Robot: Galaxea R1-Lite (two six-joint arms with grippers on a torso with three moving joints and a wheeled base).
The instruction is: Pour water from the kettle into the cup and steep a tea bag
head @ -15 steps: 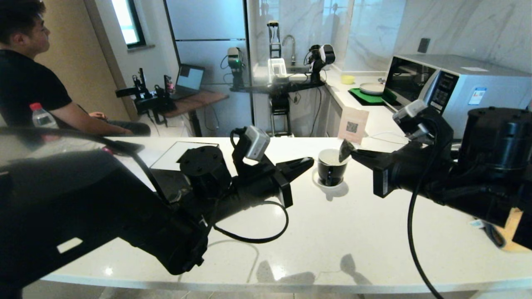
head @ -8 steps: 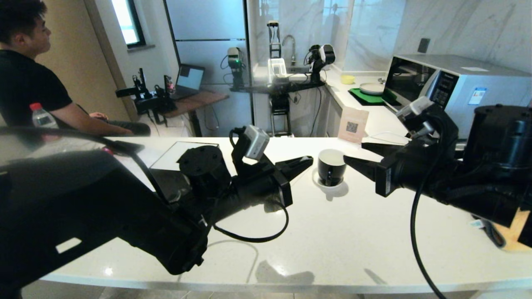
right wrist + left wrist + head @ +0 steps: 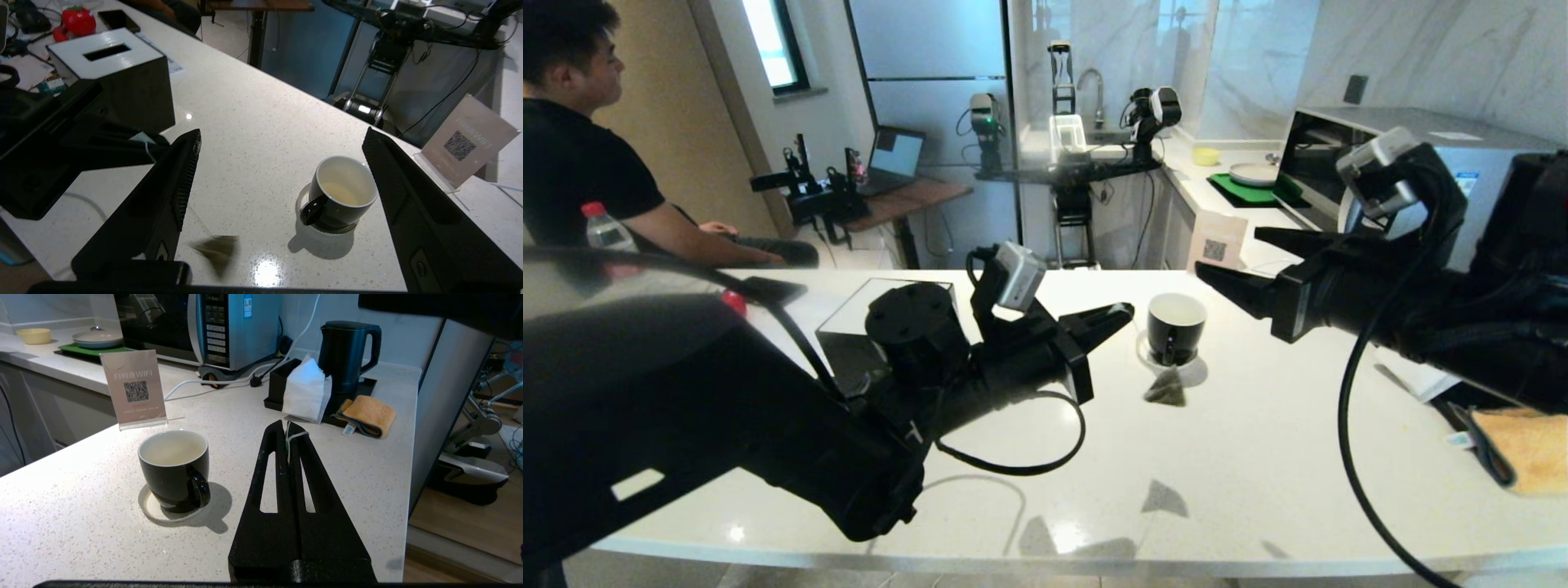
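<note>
The black cup (image 3: 1176, 327) stands on its white saucer (image 3: 1150, 359) on the white counter. Pale yellow water (image 3: 342, 193) lies low inside the cup (image 3: 343, 192). My left gripper (image 3: 1123, 314) is shut on the tea bag's string and tag (image 3: 291, 437), just left of the cup (image 3: 173, 465). The tea bag (image 3: 1168, 388) hangs on that string in front of the cup, outside it, and is blurred (image 3: 218, 249) in the right wrist view. My right gripper (image 3: 1229, 255) hovers open and empty above and right of the cup. The black kettle (image 3: 345, 355) stands at the counter's far right.
A black tray with white tissue (image 3: 304, 390) and an orange cloth (image 3: 369, 414) sit by the kettle. A WiFi sign (image 3: 135, 388) and a microwave (image 3: 229, 326) stand behind the cup. A black tissue box (image 3: 118, 73) is behind my left arm. A person (image 3: 572, 163) sits at far left.
My right gripper, which held the tea bag over the cup, has opened and risen. The tea bag has swung down to hang from my left gripper in front of the cup.
</note>
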